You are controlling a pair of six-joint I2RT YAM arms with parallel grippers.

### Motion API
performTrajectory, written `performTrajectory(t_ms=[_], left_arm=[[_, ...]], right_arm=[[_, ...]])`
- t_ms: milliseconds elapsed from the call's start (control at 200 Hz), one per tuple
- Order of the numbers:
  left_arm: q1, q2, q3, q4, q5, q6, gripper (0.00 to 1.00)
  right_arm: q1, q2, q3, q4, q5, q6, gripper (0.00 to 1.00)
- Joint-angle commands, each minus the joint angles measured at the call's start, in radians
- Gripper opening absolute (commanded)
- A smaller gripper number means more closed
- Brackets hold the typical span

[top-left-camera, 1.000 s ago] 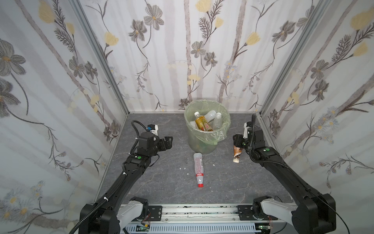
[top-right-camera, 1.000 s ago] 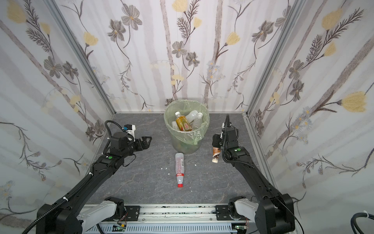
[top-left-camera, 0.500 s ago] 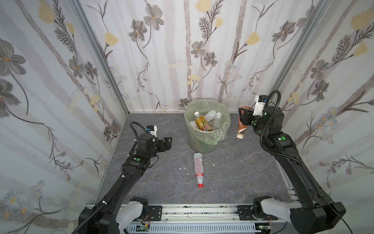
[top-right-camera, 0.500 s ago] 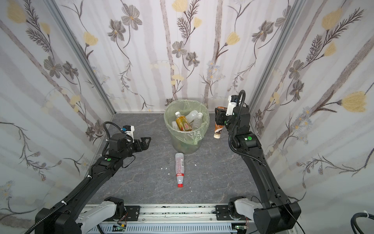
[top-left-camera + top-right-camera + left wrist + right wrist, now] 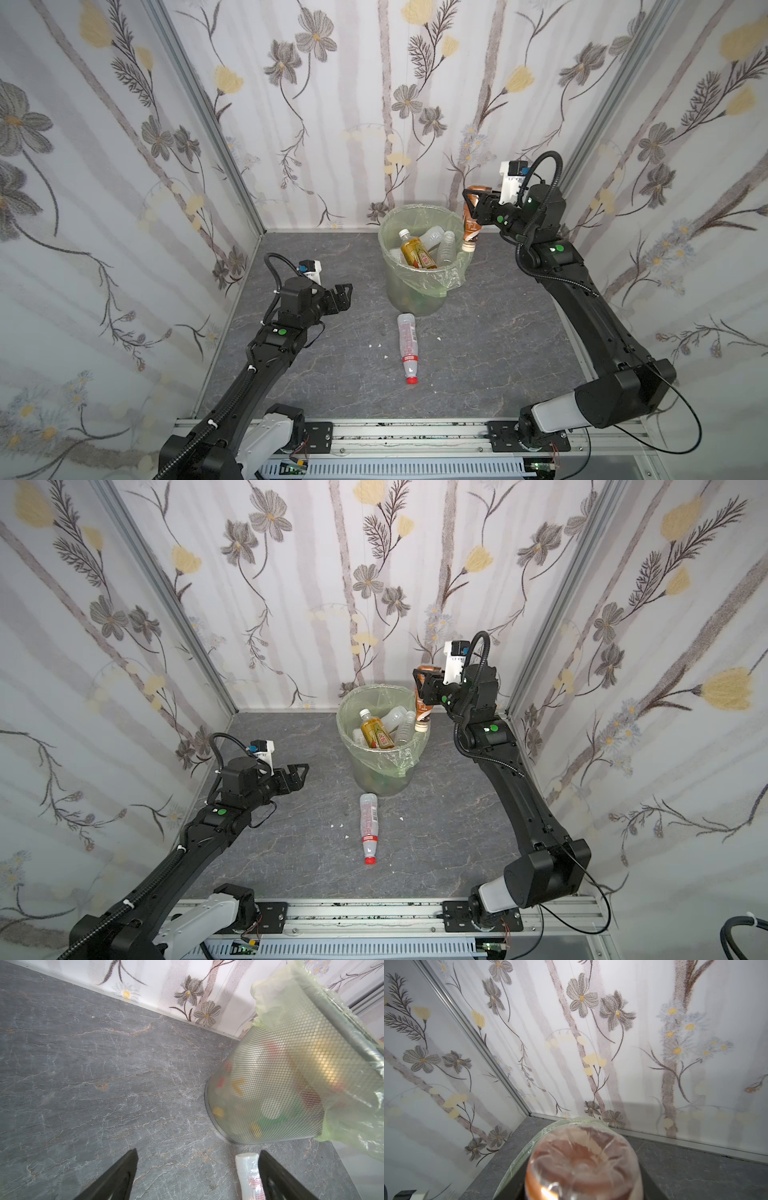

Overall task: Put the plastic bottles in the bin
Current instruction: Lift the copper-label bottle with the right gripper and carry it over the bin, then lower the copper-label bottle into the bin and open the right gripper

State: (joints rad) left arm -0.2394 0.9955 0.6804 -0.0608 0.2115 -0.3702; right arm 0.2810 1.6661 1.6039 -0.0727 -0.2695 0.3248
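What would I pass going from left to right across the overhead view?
Left gripper, open → red-capped bottle lying down → brown bottle, cap down, in the right gripper. The bin overlaps both bottles, so it's omitted.

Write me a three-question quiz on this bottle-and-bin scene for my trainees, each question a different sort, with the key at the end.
1. True or false: the left gripper holds a bottle.
2. The brown bottle in the right gripper hangs: A cap down, B cap up, C level.
3. How many bottles lie on the table outside the bin?
Key: 1 false, it is open and empty; 2 A; 3 one, the red-capped bottle.
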Motion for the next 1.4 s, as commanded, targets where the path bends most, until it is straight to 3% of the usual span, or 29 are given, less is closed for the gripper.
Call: performTrajectory(t_ms=[0,760,1034,1394], left_arm=[[0.001,-0.007,-0.002,0.028,0.009,-0.007,0.92],[0.002,0.004,0.012,0.027,0.001,-0.015,0.92],[0.002,-0.044,-0.019,0.026,-0.011,-0.016,0.92],[0.002,-0.057,-0.025,0.026,-0.008,-0.017,0.92]], right_arm=[[0.021,0.059,0.062,0.031,-0.039,0.010,0.52],[0.122,0.222,0.141,-0.114,0.017,-0.076,0.62],[0.133,0.214,0.140,-0.141,0.049,-0.091,0.76],[0.133,0.166,0.108,-0.152,0.079,-0.102,0.78]])
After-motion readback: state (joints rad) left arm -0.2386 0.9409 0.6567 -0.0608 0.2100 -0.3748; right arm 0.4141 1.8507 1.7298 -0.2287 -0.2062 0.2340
